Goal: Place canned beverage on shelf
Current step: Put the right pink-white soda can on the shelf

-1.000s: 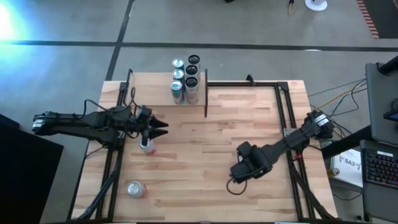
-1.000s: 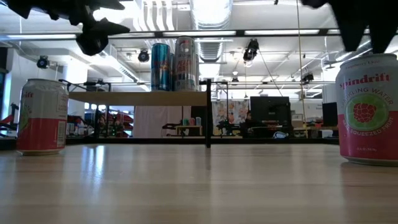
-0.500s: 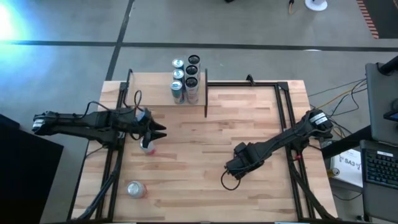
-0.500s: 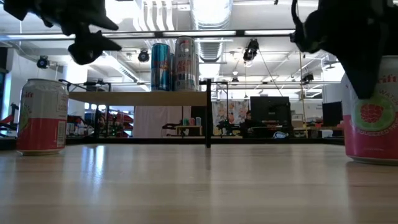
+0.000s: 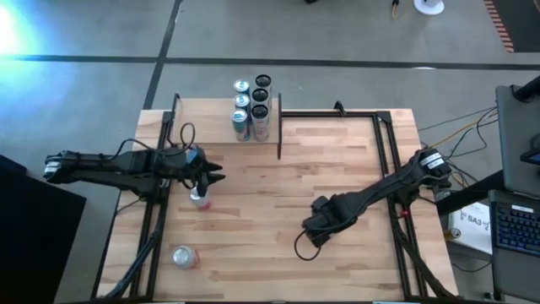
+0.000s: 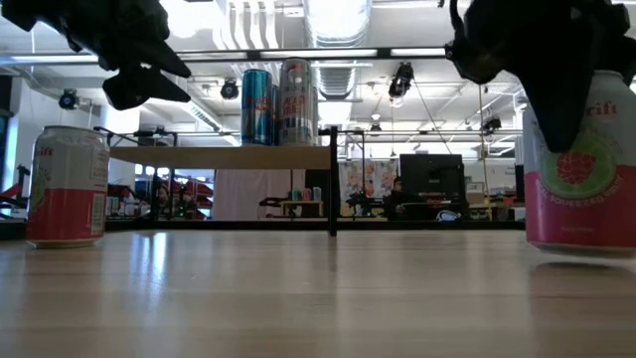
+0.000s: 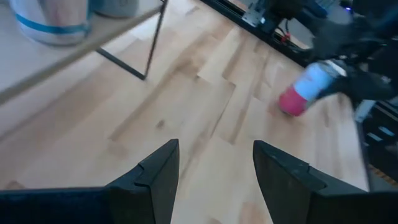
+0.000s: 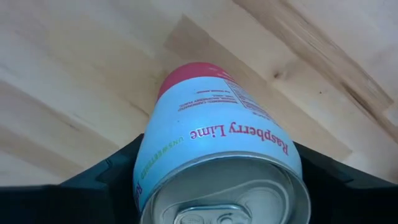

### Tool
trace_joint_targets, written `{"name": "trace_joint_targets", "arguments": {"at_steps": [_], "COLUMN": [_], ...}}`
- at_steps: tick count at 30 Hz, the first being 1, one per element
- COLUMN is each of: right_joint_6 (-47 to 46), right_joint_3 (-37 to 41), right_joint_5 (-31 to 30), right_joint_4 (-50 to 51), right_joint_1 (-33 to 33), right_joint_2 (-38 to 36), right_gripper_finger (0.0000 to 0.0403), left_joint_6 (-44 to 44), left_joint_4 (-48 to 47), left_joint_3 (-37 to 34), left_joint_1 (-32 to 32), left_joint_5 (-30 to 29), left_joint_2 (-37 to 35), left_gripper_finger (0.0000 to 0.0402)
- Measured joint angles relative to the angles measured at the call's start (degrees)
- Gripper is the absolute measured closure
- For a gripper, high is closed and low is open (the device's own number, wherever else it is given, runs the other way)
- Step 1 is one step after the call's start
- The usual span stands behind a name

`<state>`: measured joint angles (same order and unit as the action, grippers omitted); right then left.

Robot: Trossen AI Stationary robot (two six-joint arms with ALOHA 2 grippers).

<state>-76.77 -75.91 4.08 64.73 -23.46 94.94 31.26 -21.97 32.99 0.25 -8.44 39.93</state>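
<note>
My right gripper point(image 5: 310, 236) is shut on a white-and-pink beverage can point(image 8: 217, 130) over the table's middle, toward the near edge. The low view shows this can point(image 6: 581, 189) just off the tabletop. My left gripper point(image 5: 213, 176) is open and empty, hovering above a second white-and-pink can point(image 5: 200, 198) that stands on its base at the table's left. The shelf point(image 6: 219, 156), a light-wood board between thin dark end panels, stands at the far edge. Several cans point(image 5: 251, 105) stand on it. My right gripper pinches the can's side wall point(image 8: 146, 168) between its two fingers, one on each side, at the can's upper part near the lid. The fingers come from above, pointing almost straight down. The can hangs about upright, its pink base point(image 6: 576, 239) lifted a little clear of the table.
A third can point(image 5: 184, 257) sits near the table's near left corner. Dark frame rails point(image 5: 384, 152) run along the table's left and right sides. The shelf's right end panel point(image 5: 279, 127) stands out into the tabletop. Bare wood lies between the two grippers.
My right gripper has come down over the can that stood on the table and has gone toward the table's left and near edges. The can now hangs a little clear of the tabletop and has shifted left with it.
</note>
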Motion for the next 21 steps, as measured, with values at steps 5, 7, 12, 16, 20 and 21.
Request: {"name": "trace_joint_targets", "arguments": {"at_steps": [5, 7, 12, 16, 20, 21], "right_joint_6": [0.3, 0.4, 1.1, 1.1, 0.9, 0.7], "right_joint_3": [-3.6, -5.4, -8.8, -10.9, -13.0, -13.6], "right_joint_5": [-0.3, -1.4, -3.1, -3.6, -3.8, -4.0], "right_joint_4": [-0.5, -0.5, -0.8, -1.0, -2.7, -3.1], "right_joint_1": [0.6, 1.0, 1.9, 2.5, 2.8, 2.9], "right_joint_2": [0.0, 0.0, 0.0, 0.0, 0.0, 0.0], "right_gripper_finger": [0.0121, 0.0121, 0.0121, 0.0116, 0.0115, 0.0115], "left_joint_6": [-0.8, -0.8, -1.9, -5.5, -10.6, -11.4], "left_joint_4": [0.1, 0.6, 0.5, 1.3, 6.9, 8.1], "left_joint_3": [0.0, 0.0, 0.9, 2.9, 5.0, 5.2], "left_joint_1": [0.0, 0.0, 0.0, 0.0, -0.1, -0.1], "left_joint_5": [-1.5, -1.5, -1.5, 0.1, 4.8, 5.8], "left_joint_2": [0.0, 0.0, 0.1, 0.4, 1.0, 1.3], "left_gripper_finger": [0.0226, 0.0226, 0.0226, 0.0225, 0.0207, 0.0198]}}
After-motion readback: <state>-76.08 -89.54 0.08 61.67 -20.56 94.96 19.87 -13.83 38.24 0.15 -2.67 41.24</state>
